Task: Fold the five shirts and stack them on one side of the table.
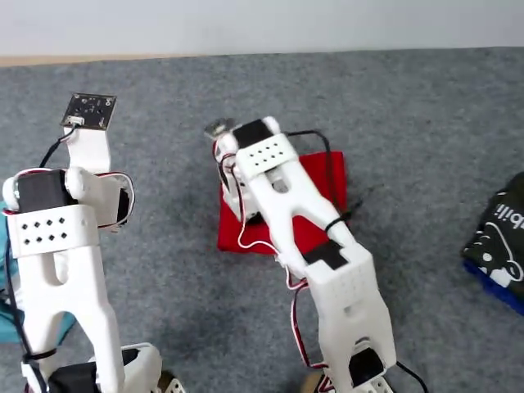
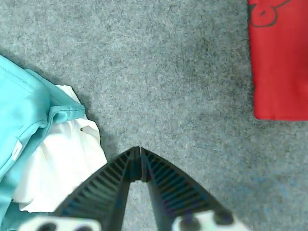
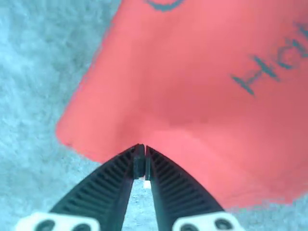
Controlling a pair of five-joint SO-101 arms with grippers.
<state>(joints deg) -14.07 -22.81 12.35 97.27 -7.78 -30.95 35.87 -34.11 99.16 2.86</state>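
1. Landmark. The red shirt (image 1: 321,176) lies folded into a compact rectangle on the grey table cover (image 1: 164,82). All positions below refer to it.

2. Right arm (image 1: 344,286). The arm extends over the red shirt and covers its middle in the high view. The right gripper (image 3: 142,159) has its fingers pressed together, with the tips at the shirt's edge next to a rounded corner of the fold. It cannot be told whether cloth is caught between them.

3. Left arm (image 1: 61,246). It stands well apart from the red shirt, on the side away from the black shirt. The left gripper (image 2: 140,159) has its fingers pressed together and holds nothing. Its tips are over bare cover.

4. Edges and open room.
- A broad strip of bare cover separates the red shirt from the left gripper. In the left wrist view, the shirt's straight folded edge borders this strip.
- Beyond the red shirt, bare cover runs to the far edge of the table, where a pale wall (image 1: 262,24) begins.
- Another open band of cover lies between the red shirt and the black shirt (image 1: 501,225).

5. Other shirts.
- A teal shirt (image 2: 24,110) lies crumpled, well apart from the red shirt and just beside the left gripper. It lies partly over a white shirt (image 2: 62,173).
- The black shirt, with pale print, lies at the table's edge on the opposite side of the red shirt. A blue shirt (image 1: 491,282) shows beneath it.
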